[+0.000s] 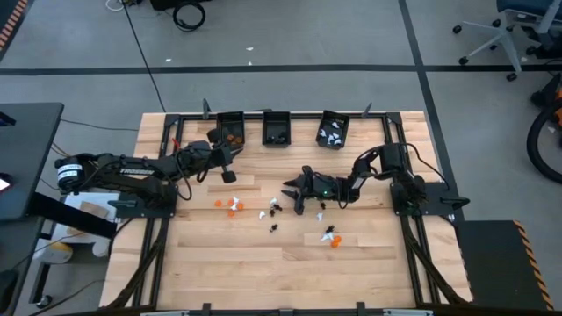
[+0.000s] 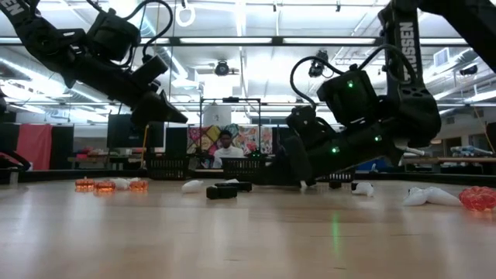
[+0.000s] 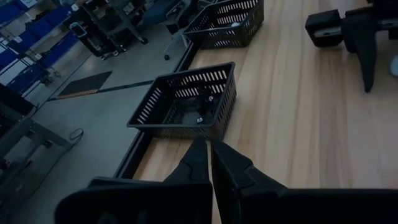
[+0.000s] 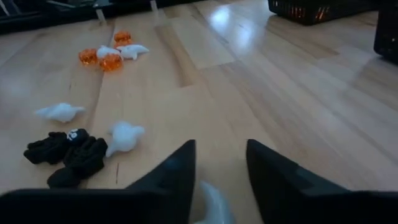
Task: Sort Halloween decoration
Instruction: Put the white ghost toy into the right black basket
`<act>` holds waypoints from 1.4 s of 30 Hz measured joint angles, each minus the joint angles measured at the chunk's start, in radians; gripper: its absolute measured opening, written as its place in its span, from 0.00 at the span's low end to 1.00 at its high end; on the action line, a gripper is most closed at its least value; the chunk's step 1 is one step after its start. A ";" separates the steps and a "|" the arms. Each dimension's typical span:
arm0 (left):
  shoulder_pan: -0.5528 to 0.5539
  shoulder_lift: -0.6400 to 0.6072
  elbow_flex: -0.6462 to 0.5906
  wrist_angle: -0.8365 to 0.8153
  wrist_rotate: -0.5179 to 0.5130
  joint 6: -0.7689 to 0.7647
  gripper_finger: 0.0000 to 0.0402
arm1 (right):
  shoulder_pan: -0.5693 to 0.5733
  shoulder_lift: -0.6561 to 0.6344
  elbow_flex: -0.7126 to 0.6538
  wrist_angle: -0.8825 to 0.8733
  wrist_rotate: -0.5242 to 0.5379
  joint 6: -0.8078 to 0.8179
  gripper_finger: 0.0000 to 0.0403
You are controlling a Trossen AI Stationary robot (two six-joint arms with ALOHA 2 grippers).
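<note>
Where the wooden table [image 1: 369, 272] is seen from above, the Halloween decoration [image 1: 274, 209] is found scattered across its middle: an orange and white cluster [image 1: 230, 204] lies toward the left, black and white pieces sit at the centre, and a further orange, black and white group [image 1: 331, 235] lies nearer the front right. In the right wrist view, orange trinkets [image 4: 109, 60], white ghost-like pieces [image 4: 124, 135] and black pieces [image 4: 68, 152] are seen lying on the boards, and one white piece [image 4: 211, 202] is observed between the fingers of the right gripper [image 4: 219, 155]; contact with that piece cannot be confirmed. Those fingers are spread apart, with a clear gap between the tips. The right gripper [image 1: 292, 190] is positioned low over the centre of the table, just beside the central pieces. Three black bins are noted along the far edge: the left bin [image 1: 230, 128] holds orange items, the middle bin [image 1: 277, 129] holds dark items, and the right bin [image 1: 333, 131] holds white items. The left gripper [image 1: 228, 171] is held above the boards just in front of the left bin, well apart from the scattered pieces. In the left wrist view, the fingers of the left gripper [image 3: 210, 149] are pressed together, nothing being visible between them. A person [image 2: 225, 149] is seen in the room beyond the table in the low view.
</note>
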 joint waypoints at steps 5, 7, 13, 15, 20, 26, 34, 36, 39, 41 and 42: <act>0.000 0.000 0.000 -0.005 0.000 0.004 0.00 | 0.000 0.001 -0.001 -0.004 -0.003 -0.003 0.17; 0.000 0.000 0.000 -0.006 0.000 0.004 0.00 | 0.000 -0.002 -0.001 -0.007 -0.011 -0.013 0.11; 0.000 0.000 0.000 -0.006 0.000 0.004 0.00 | -0.004 -0.081 -0.004 -0.149 -0.008 -0.055 0.10; 0.000 0.000 0.000 -0.006 0.000 0.004 0.00 | -0.007 -0.119 -0.004 -0.212 0.014 -0.078 0.11; 0.000 0.000 0.000 -0.007 0.000 0.004 0.00 | -0.026 -0.236 -0.008 -0.369 0.082 -0.142 0.12; 0.000 0.000 0.000 -0.009 0.000 0.004 0.00 | -0.040 -0.413 -0.007 -0.550 0.185 -0.249 0.11; 0.000 0.000 0.000 -0.021 0.000 0.005 0.00 | -0.099 -0.623 -0.006 -0.805 0.429 -0.349 0.12; 0.000 0.000 0.000 -0.022 0.000 0.005 0.00 | -0.131 -0.642 -0.005 -0.846 0.476 -0.360 0.12; 0.000 0.000 0.000 -0.025 0.000 0.005 0.00 | -0.194 -0.649 -0.006 -0.874 0.516 -0.363 0.12; 0.000 0.000 0.000 -0.028 0.000 0.005 0.00 | -0.246 -0.649 -0.006 -0.889 0.522 -0.355 0.12; 0.000 0.000 0.000 -0.029 0.000 0.005 0.00 | -0.274 -0.645 -0.005 -0.888 0.518 -0.345 0.12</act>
